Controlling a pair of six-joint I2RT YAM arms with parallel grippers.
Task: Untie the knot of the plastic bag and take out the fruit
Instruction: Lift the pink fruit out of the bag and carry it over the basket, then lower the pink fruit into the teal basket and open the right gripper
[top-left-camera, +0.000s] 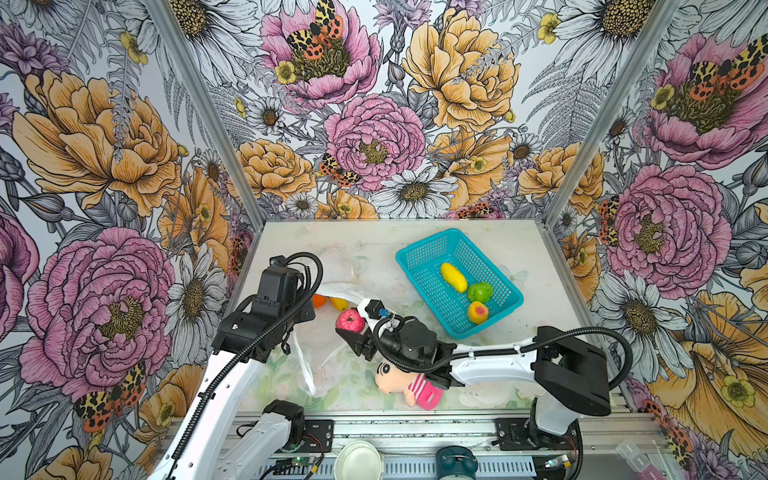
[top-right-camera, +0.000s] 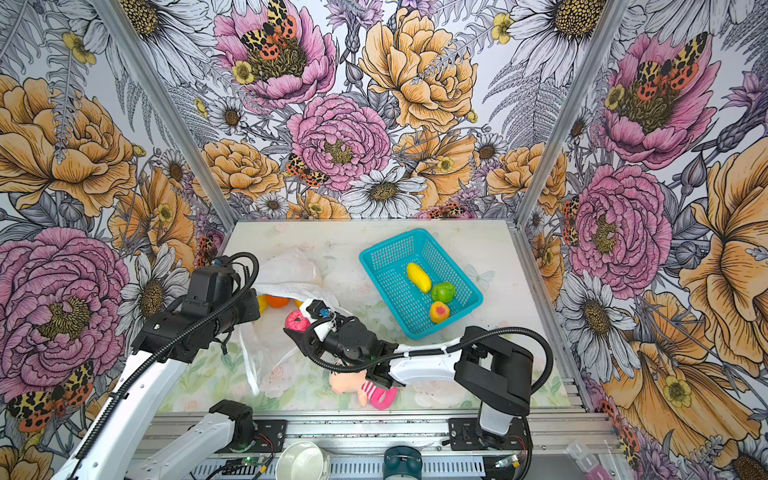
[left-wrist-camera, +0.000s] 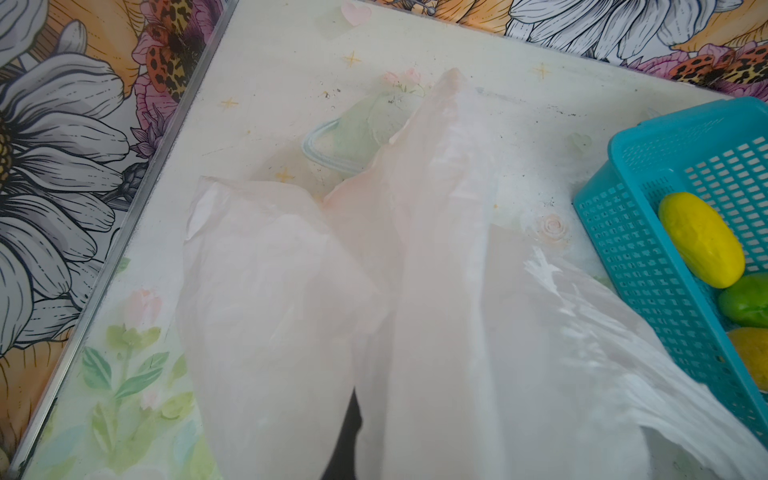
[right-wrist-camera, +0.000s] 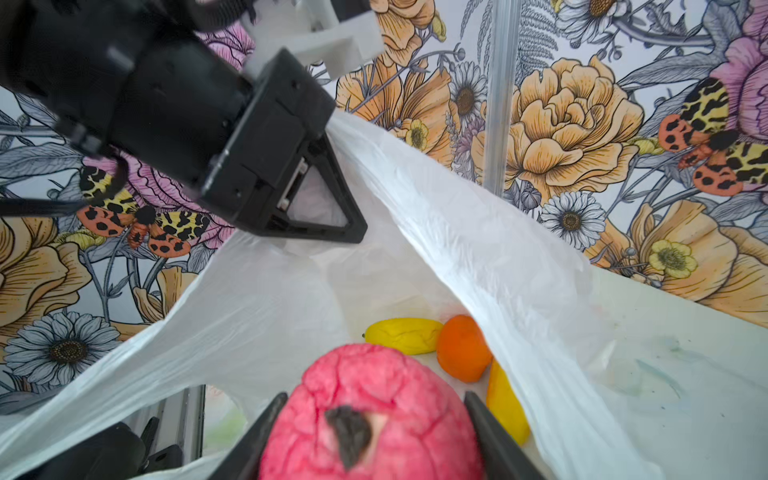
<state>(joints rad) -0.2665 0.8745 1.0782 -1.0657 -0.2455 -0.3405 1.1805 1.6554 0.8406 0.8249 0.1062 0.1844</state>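
A pink-red fruit (right-wrist-camera: 374, 415) fills the bottom of the right wrist view, pinched on both sides by the right fingers (right-wrist-camera: 484, 428), which stand partly open around its width. In both top views the right arm reaches in low from the right, its forearm passing over the plush doll (top-left-camera: 399, 380), its wrist turned toward the left so the fruit sits at the mouth of the plastic bag (top-left-camera: 332, 286). The left arm rises from the near left with its elbow bent. The left fingers (right-wrist-camera: 353, 226) are closed tight on the bag's rim, holding it lifted so the thin, crinkled white film stretches taut and the mouth gapes. Inside the bag lie a long yellow fruit (right-wrist-camera: 403, 334), an orange one (right-wrist-camera: 463, 347) touching it, and a yellow-orange one (right-wrist-camera: 505, 411) just beside. The bag lies left of centre on the worktop (top-left-camera: 519, 249). Further right, a teal basket (top-left-camera: 419, 249) holds a yellow fruit (top-left-camera: 453, 277), a green one (top-left-camera: 480, 291) and a blushed yellow one (top-left-camera: 477, 311).
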